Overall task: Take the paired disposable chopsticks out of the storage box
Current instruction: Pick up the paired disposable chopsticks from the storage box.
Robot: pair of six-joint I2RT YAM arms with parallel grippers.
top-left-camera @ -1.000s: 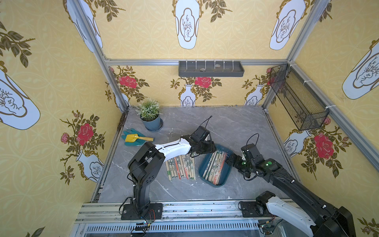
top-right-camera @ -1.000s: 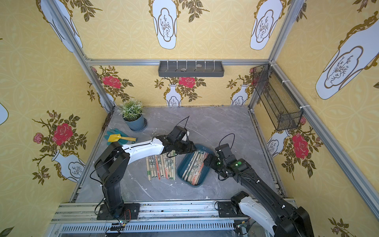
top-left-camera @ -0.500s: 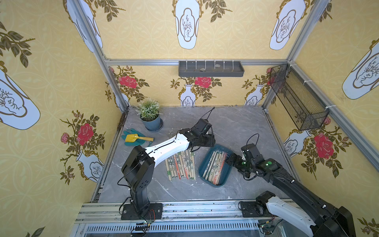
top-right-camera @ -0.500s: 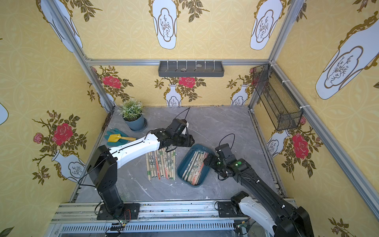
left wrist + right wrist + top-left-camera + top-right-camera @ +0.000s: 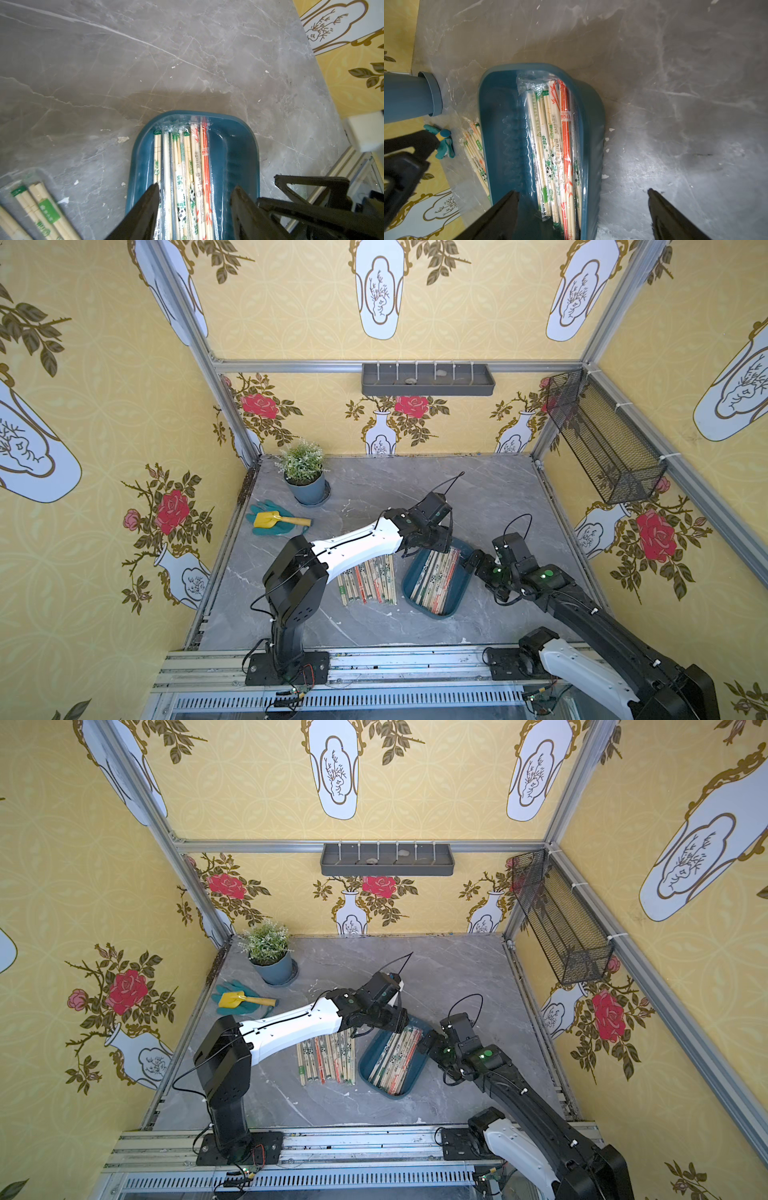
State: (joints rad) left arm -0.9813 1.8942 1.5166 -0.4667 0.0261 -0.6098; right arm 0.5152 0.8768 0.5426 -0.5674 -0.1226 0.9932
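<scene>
The storage box (image 5: 457, 591) (image 5: 415, 1071), a shallow teal tray, lies on the grey table with several paired disposable chopsticks (image 5: 434, 576) (image 5: 392, 1058) in sleeves along its left half. My left gripper (image 5: 432, 545) (image 5: 196, 186) hangs open over the tray's far end, its fingers either side of the sleeved sticks (image 5: 187, 158) and holding nothing. My right gripper (image 5: 471, 562) (image 5: 582, 191) stands wide open at the tray's far right corner, one finger over the tray (image 5: 500, 124) and one over bare table. More chopstick pairs (image 5: 368, 578) (image 5: 328, 1058) lie in a row on the table left of the tray.
A potted plant (image 5: 305, 475) stands at the back left, with a yellow trowel on teal gloves (image 5: 276, 520) in front of it. A grey divided shelf (image 5: 428, 379) hangs on the back wall and a black mesh basket (image 5: 602, 443) on the right wall.
My left gripper swung a little toward the back, then moved over the far end of the tray. The right arm has barely moved.
</scene>
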